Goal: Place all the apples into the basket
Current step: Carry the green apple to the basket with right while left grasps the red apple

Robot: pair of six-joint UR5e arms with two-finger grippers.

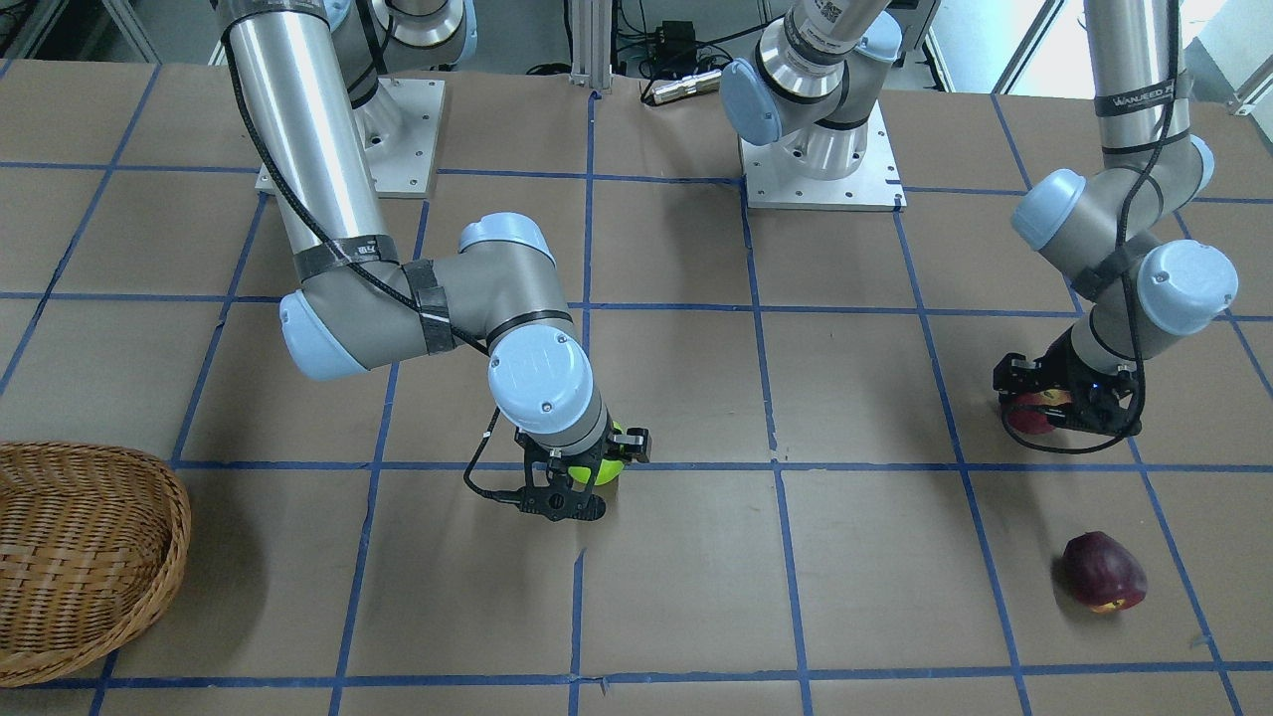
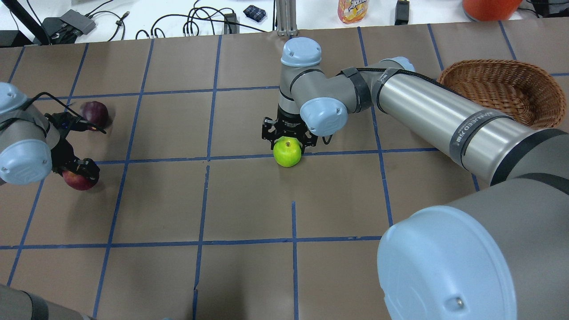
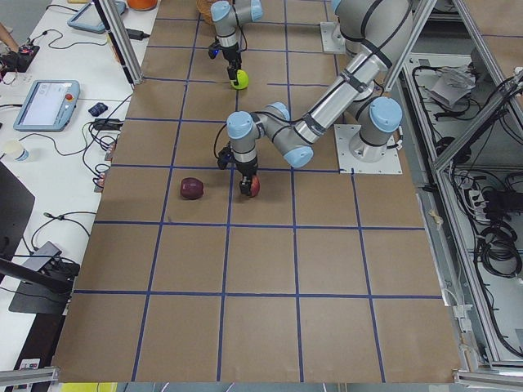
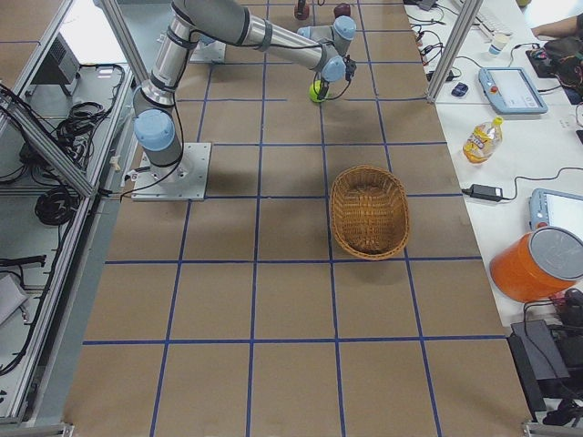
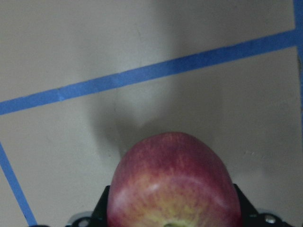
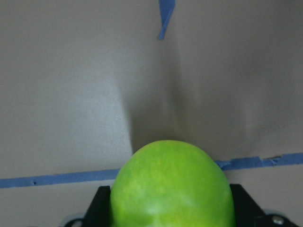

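Closest to my right wrist camera is the green apple (image 6: 173, 184), bright lime and smooth, filling the space between my right gripper (image 2: 288, 141), whose black fingers press against both its sides. It sits low over a blue tape line (image 2: 346, 153) near the middle of the table (image 2: 249, 200).

My left gripper (image 1: 1054, 403) is clamped the same way on the red apple (image 5: 173, 182), which is streaked red and pales to yellow near the stem. It is low over the brown surface toward my left end of the table.

The maroon apple (image 1: 1104, 571) is dark with a small yellow patch. It lies on the table near the red one but apart from it, on the operators' side.

The basket (image 2: 498, 63) is oval, light-brown wicker with a thick rim. It stands well off toward my right end, closer to the operators' edge. Between it and the green apple the overhead view shows brown table and tape grid, with my right forearm (image 2: 435, 115) passing above.
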